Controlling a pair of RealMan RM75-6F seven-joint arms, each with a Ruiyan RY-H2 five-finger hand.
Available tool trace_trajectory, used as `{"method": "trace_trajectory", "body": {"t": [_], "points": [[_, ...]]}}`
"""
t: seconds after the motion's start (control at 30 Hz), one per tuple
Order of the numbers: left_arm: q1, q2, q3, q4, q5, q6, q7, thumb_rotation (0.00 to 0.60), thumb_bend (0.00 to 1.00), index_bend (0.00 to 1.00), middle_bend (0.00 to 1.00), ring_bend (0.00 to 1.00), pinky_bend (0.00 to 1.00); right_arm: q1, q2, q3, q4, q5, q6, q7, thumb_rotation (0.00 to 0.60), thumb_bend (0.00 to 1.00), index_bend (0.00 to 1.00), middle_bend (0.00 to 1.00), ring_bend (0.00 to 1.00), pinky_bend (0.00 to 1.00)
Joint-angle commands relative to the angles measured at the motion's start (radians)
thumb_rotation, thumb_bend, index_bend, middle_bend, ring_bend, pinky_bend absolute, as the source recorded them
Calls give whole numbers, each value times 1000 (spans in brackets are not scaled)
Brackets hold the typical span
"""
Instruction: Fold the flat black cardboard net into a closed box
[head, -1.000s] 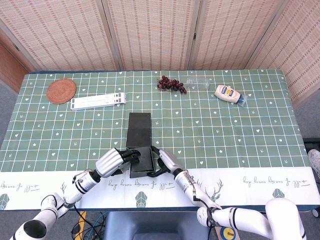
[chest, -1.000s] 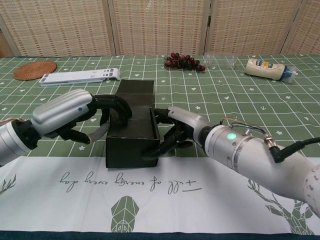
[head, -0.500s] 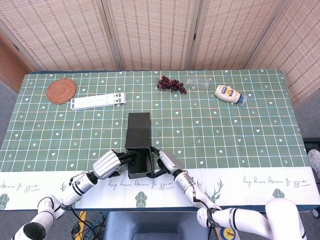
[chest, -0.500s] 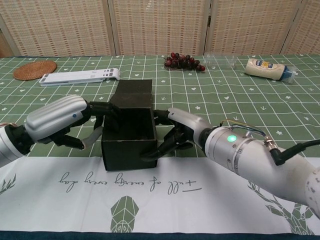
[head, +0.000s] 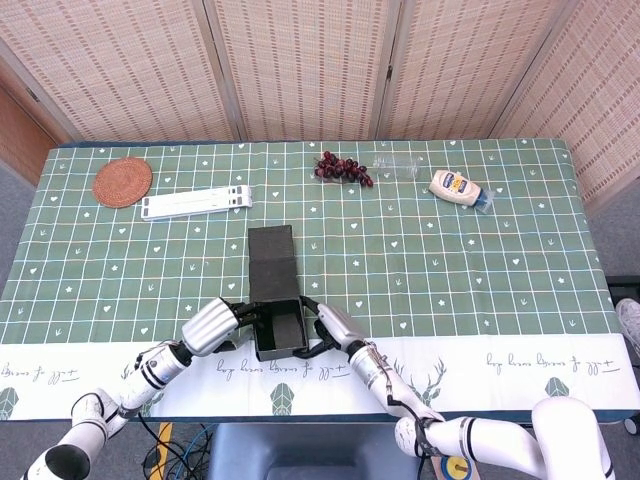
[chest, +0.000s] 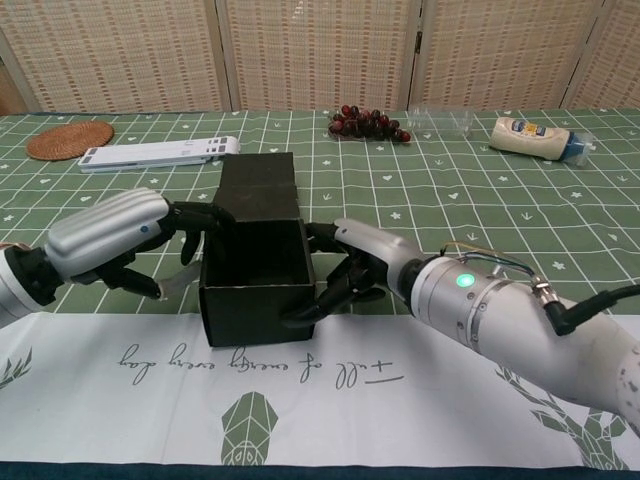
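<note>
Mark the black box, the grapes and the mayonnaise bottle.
black box (chest: 255, 299), chest view, on its front wall.
grapes (chest: 368, 124), chest view, on the middle of the bunch.
mayonnaise bottle (head: 455, 186), head view, on its label.

A matte black box (head: 279, 327) sits on a bench (head: 500, 260) covered in green cloth with a white grid and small white hearts. At ten o'clock lies a reddish-brown woven coaster (head: 122, 182); at twelve, dark red grapes (head: 342, 168).
</note>
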Motion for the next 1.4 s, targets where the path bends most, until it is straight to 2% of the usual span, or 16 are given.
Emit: {"method": "trace_trajectory", "body": {"t": [0.03,0.47,0.7,1.13,1.27,1.4], "points": [[-3,-1,12,5,12,6,6,600,145,474,333,567,913,0,1,1,-2,2,0,-1,600,583,380,447,858,1000],[-35,1,50,23,46,1,34,600,145,584,417,583,913,-6,7,-2,-23,0,6,-3,600,583,380,447,858,1000],[-46,-4,52,21,46,5,33,600,145,657,501,585,913,-10,10,-8,-33,-3,8,-1,600,583,380,447,858,1000],[-44,-4,55,20,41,3,31,600,145,686,551,592,913,-15,11,-8,-43,-5,16,-2,600,583,380,447,858,1000],[-38,1,50,12,33,9,27,600,145,610,528,591,913,-16,10,-5,-42,-3,20,-1,600,583,380,447,858,1000],[-31,11,36,-9,16,8,15,600,145,468,403,581,913,-20,9,5,-40,4,29,4,600,583,380,447,858,1000]]}}
